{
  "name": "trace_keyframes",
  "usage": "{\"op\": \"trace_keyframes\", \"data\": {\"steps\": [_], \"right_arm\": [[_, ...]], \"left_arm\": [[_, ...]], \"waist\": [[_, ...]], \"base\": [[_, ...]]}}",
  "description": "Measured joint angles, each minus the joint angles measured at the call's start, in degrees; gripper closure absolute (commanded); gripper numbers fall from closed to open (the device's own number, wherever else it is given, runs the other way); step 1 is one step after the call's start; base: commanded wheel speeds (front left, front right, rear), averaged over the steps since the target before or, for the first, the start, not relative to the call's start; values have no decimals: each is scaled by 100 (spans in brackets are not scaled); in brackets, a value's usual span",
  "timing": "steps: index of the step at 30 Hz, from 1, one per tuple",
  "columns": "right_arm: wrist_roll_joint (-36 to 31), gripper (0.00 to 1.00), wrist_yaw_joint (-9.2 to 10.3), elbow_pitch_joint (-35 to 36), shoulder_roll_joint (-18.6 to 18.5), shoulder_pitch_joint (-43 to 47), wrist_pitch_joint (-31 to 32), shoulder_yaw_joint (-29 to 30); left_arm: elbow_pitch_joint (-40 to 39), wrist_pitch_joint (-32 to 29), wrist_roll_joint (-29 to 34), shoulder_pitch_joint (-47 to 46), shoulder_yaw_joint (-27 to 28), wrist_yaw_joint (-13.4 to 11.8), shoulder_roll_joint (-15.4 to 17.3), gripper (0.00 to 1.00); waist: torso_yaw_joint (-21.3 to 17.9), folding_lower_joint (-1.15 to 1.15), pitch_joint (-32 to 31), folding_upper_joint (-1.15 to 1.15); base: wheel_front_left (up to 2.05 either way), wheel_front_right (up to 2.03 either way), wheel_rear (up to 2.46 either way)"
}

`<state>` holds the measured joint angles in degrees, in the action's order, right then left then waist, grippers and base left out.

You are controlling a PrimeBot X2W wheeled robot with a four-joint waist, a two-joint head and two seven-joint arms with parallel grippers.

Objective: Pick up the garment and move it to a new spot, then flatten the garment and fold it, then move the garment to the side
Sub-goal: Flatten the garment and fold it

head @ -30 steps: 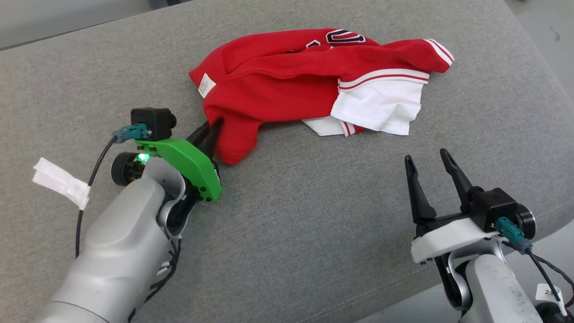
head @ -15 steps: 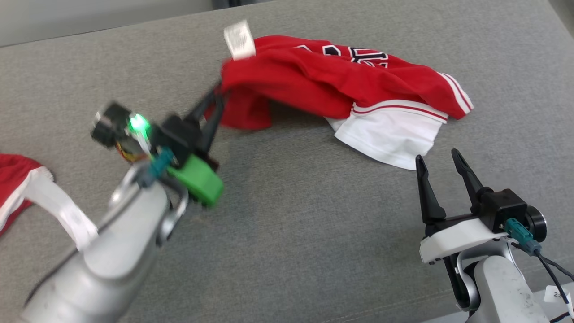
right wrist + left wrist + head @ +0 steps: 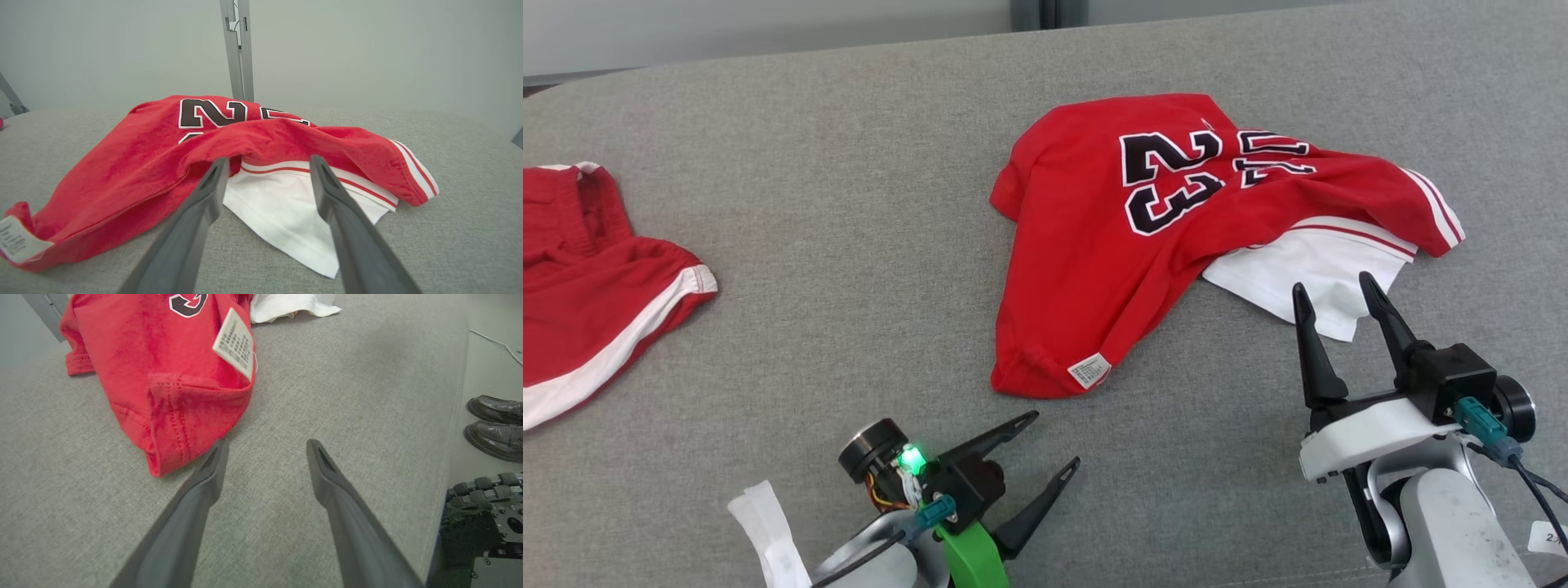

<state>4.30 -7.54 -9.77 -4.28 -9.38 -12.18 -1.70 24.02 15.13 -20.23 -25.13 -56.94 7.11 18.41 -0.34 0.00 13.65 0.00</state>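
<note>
A red jersey (image 3: pixel 1143 237) with dark numbers and a white part lies crumpled on the grey cushion (image 3: pixel 849 245), right of centre. Its near corner carries a white label (image 3: pixel 1089 371). In the left wrist view the jersey (image 3: pixel 163 375) has its hem just beyond my left fingertips. My left gripper (image 3: pixel 1054 441) (image 3: pixel 265 445) stands open and empty just below that corner. My right gripper (image 3: pixel 1331 290) (image 3: pixel 267 163) is open too, its tips pointing at the jersey (image 3: pixel 196 151) where the white fabric (image 3: pixel 286 204) shows.
Another red garment with a white stripe (image 3: pixel 588 286) lies at the cushion's left edge. A pair of dark shoes (image 3: pixel 494 424) stands on the floor past the cushion's edge. A grey post (image 3: pixel 237 49) rises behind the cushion.
My left gripper has let go of the jersey and pulled back toward me, now open. The jersey lies flipped with its numbers up. The camera has shifted, bringing the second garment into view.
</note>
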Motion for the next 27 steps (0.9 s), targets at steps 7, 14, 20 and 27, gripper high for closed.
{"op": "trace_keyframes", "data": {"steps": [7,14,20,27], "right_arm": [[7,0,0,23,-12,62,24,-35],[20,0,0,26,-11,91,49,-119],[64,0,0,19,-4,47,49,-229],[71,0,0,19,5,26,23,-191]], "left_arm": [[-324,0,-829,15,996,-175,160,0],[457,-781,-1585,-462,1559,-433,-177,0],[1363,-1683,-2252,-1051,1585,-163,-764,0],[2287,-2280,-2529,-1487,1579,-116,-968,100]], "waist": [[-11,0,-131,0],[-206,0,-191,0],[-434,0,-164,0],[-684,0,-29,0]], "base": [[0,0,0],[0,0,0],[0,0,0],[0,0,0]]}}
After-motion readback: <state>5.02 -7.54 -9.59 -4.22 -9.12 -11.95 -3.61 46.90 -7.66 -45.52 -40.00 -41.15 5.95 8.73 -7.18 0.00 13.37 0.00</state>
